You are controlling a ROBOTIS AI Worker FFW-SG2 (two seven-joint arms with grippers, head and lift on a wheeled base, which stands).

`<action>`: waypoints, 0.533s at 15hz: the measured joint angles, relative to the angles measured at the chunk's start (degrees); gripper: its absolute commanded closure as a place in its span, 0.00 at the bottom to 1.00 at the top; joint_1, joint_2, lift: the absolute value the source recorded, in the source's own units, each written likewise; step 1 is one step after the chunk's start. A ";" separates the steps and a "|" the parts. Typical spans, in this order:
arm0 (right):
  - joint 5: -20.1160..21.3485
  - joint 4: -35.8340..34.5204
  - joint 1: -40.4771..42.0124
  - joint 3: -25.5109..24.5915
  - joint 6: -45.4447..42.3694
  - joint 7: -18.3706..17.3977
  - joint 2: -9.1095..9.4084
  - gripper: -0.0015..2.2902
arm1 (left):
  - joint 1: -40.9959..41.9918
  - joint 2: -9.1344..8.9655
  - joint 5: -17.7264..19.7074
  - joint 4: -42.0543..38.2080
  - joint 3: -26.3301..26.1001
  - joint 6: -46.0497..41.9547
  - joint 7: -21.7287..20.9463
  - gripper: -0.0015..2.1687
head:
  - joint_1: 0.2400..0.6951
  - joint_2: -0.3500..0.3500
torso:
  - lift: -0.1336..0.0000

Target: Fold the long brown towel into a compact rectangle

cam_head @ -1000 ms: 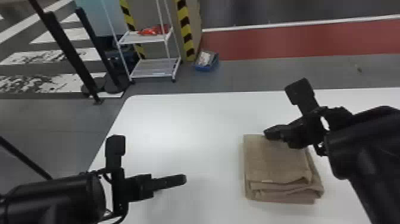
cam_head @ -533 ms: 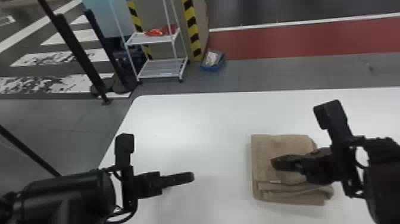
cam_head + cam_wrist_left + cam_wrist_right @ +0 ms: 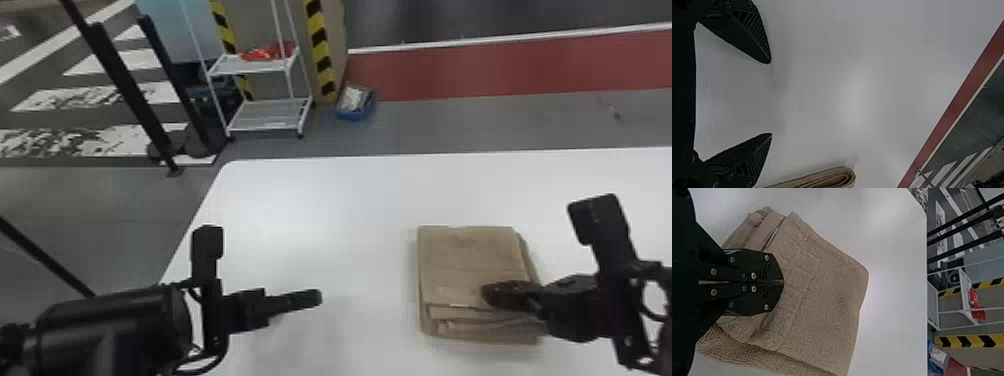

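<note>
Two fingers, closed together, tip the right end effector (image 3: 492, 294), and the folded towel (image 3: 465, 260) lies beneath them on the white tabletop (image 3: 345, 205). Well apart from the towel, the left end effector (image 3: 311, 298) hangs with fingers spread wide.

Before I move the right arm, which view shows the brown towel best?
The head view: the towel shows nearly whole there, despite the right gripper over part of it. The right wrist view is closer but cuts off one side; the left wrist view catches a folded end with its layers.
</note>
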 measured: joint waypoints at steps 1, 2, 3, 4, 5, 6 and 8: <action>-0.07 0.30 0.47 -0.97 -0.58 0.01 -0.06 0.73 | -0.14 0.01 -0.03 0.34 -0.06 -0.11 0.06 0.07 | 1.00 0.79 | 0.07; -0.20 0.70 0.88 -1.74 -1.01 0.11 -0.11 0.73 | -0.27 0.02 -0.05 0.59 -0.11 -0.15 0.17 0.07 | 1.00 0.79 | 0.07; -0.24 1.31 1.39 -2.31 -1.59 0.18 -0.23 0.73 | -0.47 0.02 -0.09 0.90 -0.19 -0.18 0.26 0.07 | 1.00 0.78 | 0.07; -0.24 1.91 2.04 -2.57 -2.81 0.15 -0.38 0.73 | -0.64 0.02 -0.13 1.18 -0.27 -0.20 0.29 0.07 | 1.00 0.77 | 0.07; -0.29 2.54 2.62 -2.86 -4.60 0.07 -0.46 0.73 | -0.79 0.02 -0.20 1.44 -0.38 -0.28 0.37 0.07 | 1.00 0.76 | 0.07; -0.66 2.87 2.89 -3.34 -6.05 0.04 -0.49 0.73 | -0.92 0.03 -0.28 1.65 -0.47 -0.33 0.45 0.07 | 1.00 0.76 | 0.07; -2.87 1.03 3.02 -5.49 -6.12 0.27 -0.50 0.73 | -1.13 0.03 -0.40 1.89 -0.58 -0.36 0.53 0.07 | 1.00 0.75 | 0.07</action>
